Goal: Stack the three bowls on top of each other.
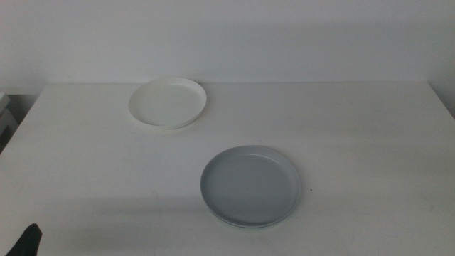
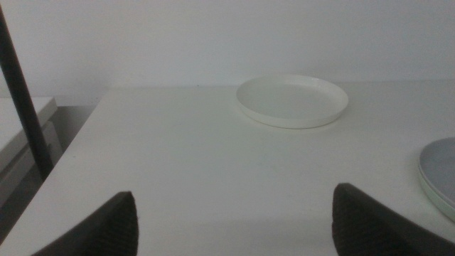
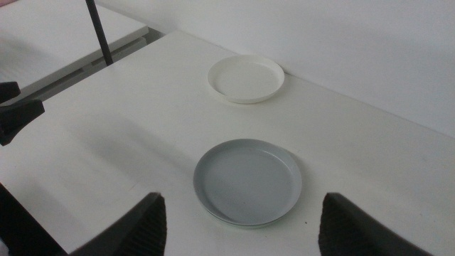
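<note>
The white bowl [image 1: 168,104] sits at the back of the table, left of centre. The grey bowl [image 1: 250,185] sits nearer the front, nested on a paler bowl of which only a thin mint-tinged rim [image 1: 245,225] shows beneath it. My left gripper [image 1: 28,242] waits at the front left corner; its wrist view shows it open and empty [image 2: 233,193], facing the white bowl [image 2: 292,101]. My right gripper [image 3: 243,196] is out of the middle view, open and empty, high above the grey bowl [image 3: 247,181], with the white bowl [image 3: 245,79] beyond.
The white table [image 1: 85,163] ends at a pale wall behind. A dark stand pole [image 2: 21,92] rises past the table's left edge, beside a lower white surface [image 3: 57,35].
</note>
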Controlling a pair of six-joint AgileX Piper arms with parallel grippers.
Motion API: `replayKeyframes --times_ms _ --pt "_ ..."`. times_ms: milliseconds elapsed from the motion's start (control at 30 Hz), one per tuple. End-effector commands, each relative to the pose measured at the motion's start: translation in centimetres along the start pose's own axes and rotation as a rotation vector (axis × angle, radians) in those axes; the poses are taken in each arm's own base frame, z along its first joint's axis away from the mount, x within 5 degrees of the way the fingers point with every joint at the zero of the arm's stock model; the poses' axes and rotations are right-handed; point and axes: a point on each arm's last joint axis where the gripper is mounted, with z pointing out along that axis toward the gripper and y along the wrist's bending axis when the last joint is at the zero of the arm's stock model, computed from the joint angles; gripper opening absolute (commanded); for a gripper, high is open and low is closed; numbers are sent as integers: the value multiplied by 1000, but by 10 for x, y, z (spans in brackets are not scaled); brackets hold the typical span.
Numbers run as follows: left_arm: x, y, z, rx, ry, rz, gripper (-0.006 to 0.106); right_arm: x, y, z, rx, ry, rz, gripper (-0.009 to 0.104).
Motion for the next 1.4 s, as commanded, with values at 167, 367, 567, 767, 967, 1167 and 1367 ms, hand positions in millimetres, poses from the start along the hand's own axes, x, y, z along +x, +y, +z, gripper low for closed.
replayKeyframes --times_ms 167,367,567,767,967,1167,1367 --pt "-10 1 3 -7 -52 2 90 -11 -1 -2 14 -78 -1 56" --pt "-58 -1 27 -2 142 -45 90 -11 -1 -2 14 -78 -1 56" --pt "-129 -4 73 14 368 -50 90 -11 -1 -2 17 -77 -3 56" --pt "-193 -6 127 30 508 -50 90 -11 -1 -2 17 -77 -4 56" --pt "-229 -7 182 38 626 -40 90 -11 -1 -2 17 -77 -3 56" --pt "-235 -7 233 37 607 -48 90 -11 -1 -2 17 -77 -3 56" --pt "-216 -5 283 43 694 -63 90 -11 -1 -2 17 -77 -3 56"
